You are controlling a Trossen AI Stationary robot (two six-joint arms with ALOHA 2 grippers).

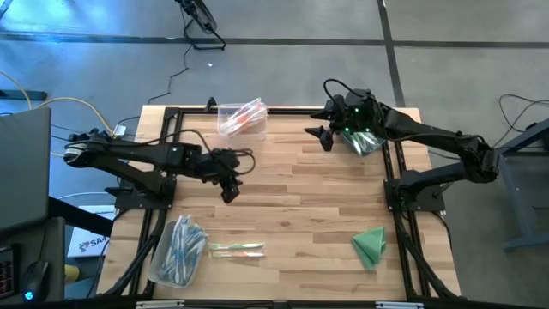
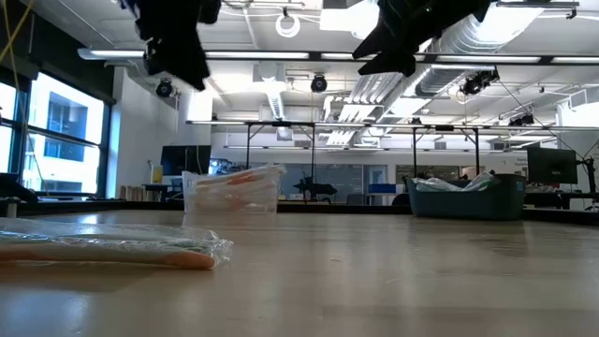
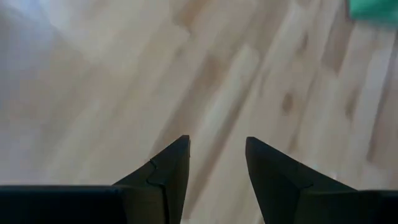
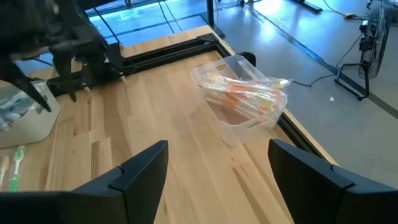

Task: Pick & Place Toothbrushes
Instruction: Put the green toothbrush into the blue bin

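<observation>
The toothbrushes lie in four places. Orange ones fill a clear bin at the far edge, blue ones a clear bin at the near left, and two green-and-orange ones lie loose on the wood beside that bin; more wrapped ones lie in a green bin under my right wrist. My left gripper hangs open over bare wood left of the table's middle, above and beyond the loose pair. My right gripper hangs open at the far right, pointing toward the orange bin.
A folded green cloth lies at the near right. The green bin of wrapped toothbrushes sits under my right wrist. Black frame rails run along the table's sides and far edge. Bare wood spans the middle.
</observation>
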